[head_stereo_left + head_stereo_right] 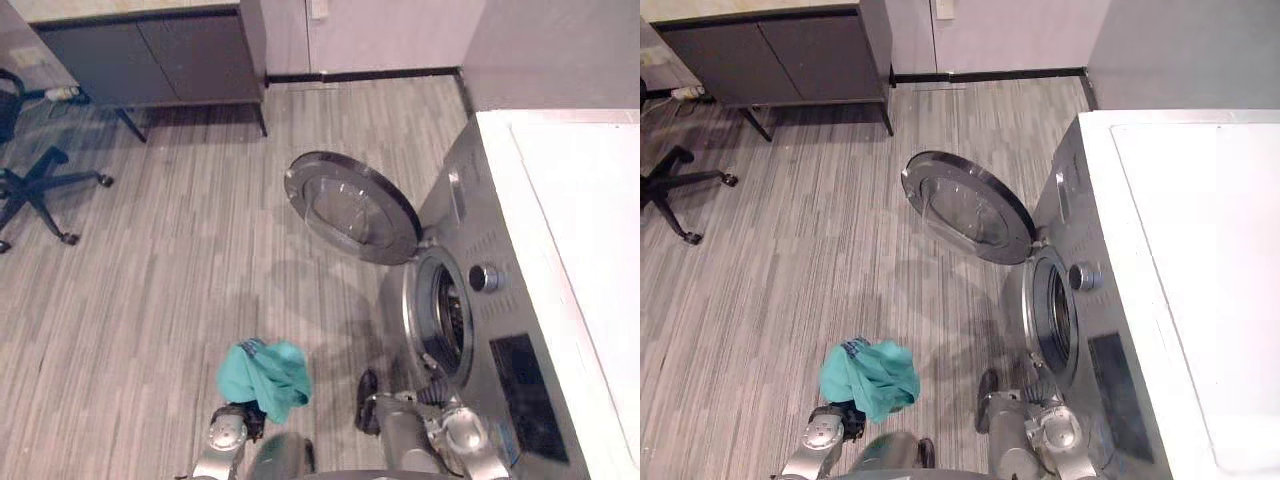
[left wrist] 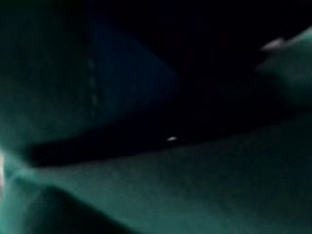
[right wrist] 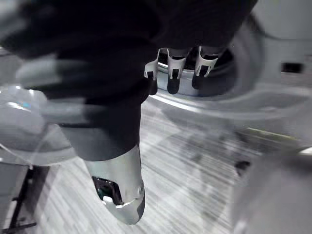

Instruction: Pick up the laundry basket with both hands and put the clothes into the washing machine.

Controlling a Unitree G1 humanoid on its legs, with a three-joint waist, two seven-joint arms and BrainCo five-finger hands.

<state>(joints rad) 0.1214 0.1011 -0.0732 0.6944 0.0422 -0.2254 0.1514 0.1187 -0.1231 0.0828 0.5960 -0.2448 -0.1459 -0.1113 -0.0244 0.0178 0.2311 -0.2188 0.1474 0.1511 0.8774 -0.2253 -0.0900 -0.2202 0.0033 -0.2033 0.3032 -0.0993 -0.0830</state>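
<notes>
A bunched teal cloth (image 1: pixel 266 375) is gripped in my left hand (image 1: pixel 247 418), low in the left eye view above the wood floor. In the left wrist view the teal cloth (image 2: pixel 146 190) covers that hand. The grey washing machine (image 1: pixel 520 330) stands to my right. Its round door (image 1: pixel 350 205) is swung wide open and its drum opening (image 1: pixel 447 318) is dark. My right hand (image 1: pixel 367 400) hangs just in front of and below the opening, holding nothing. Its fingers (image 3: pixel 173 73) are relaxed near the drum rim (image 3: pixel 234 92), and the thumb (image 3: pixel 119 190) sticks out straight.
A dark cabinet on thin legs (image 1: pixel 150 60) lines the far wall. A black office chair base (image 1: pixel 35 185) stands at the far left. The open door juts out over the floor (image 1: pixel 180 280) between them and me. The machine's white top (image 1: pixel 590 250) runs along the right.
</notes>
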